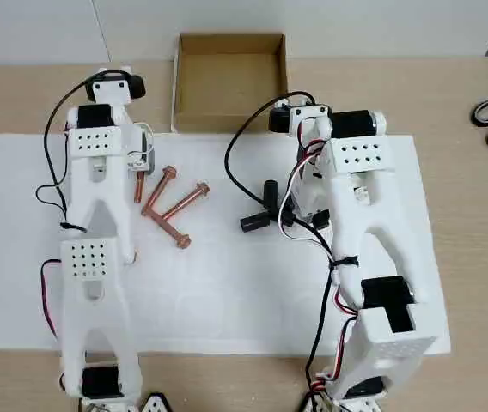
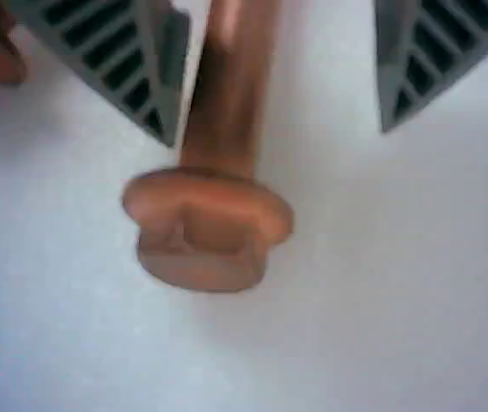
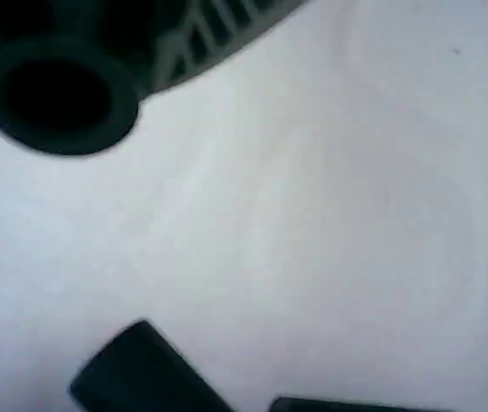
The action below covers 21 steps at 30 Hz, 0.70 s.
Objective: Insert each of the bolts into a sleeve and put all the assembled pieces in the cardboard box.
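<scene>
A copper bolt (image 2: 214, 232) lies on the white sheet (image 2: 399, 300), with its wide head closest to the camera. Its shaft runs between the two grey ribbed fingers (image 2: 132, 69) of the left pincer (image 2: 280, 124). The fingers are spread apart. One is just beside the shaft and the other is farther off.

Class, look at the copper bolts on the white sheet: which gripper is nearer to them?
Left. The left gripper straddles one bolt, jaws open either side of its shank. The right gripper sits by the black sleeves, farther across the sheet.
</scene>
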Each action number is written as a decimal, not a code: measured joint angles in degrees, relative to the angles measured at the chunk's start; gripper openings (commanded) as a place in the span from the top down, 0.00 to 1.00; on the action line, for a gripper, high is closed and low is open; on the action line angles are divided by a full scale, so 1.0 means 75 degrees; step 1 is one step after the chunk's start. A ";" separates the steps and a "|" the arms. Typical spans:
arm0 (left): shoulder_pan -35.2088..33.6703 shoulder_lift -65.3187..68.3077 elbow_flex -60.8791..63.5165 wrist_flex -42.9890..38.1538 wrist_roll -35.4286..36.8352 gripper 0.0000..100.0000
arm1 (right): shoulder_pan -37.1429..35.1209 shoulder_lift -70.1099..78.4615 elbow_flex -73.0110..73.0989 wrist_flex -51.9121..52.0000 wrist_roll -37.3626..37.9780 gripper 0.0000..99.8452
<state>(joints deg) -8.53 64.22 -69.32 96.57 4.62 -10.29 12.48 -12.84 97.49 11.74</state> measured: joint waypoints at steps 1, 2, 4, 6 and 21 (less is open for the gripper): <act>0.0000 0.0059 -0.0059 0.0000 0.0000 0.86 | 0.0000 0.0000 0.0000 0.0000 0.0000 1.00; 0.0000 0.0094 -0.0117 0.0000 0.0000 0.86 | 0.0000 0.0000 0.0000 0.0000 0.0000 1.00; 0.0000 0.0164 -0.0176 0.0000 0.0000 0.86 | 0.0000 0.0000 0.0000 0.0000 0.0000 1.00; 0.0000 0.0188 -0.0199 0.0000 0.0000 0.86 | 0.0000 0.0000 0.0000 0.0000 0.0000 1.00; 0.0094 0.0199 -0.0211 -0.0035 0.0000 0.99 | 0.0000 0.0000 0.0000 0.0000 0.0000 1.00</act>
<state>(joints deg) -7.82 65.71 -70.90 96.31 4.62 -10.29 12.48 -12.84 97.49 11.74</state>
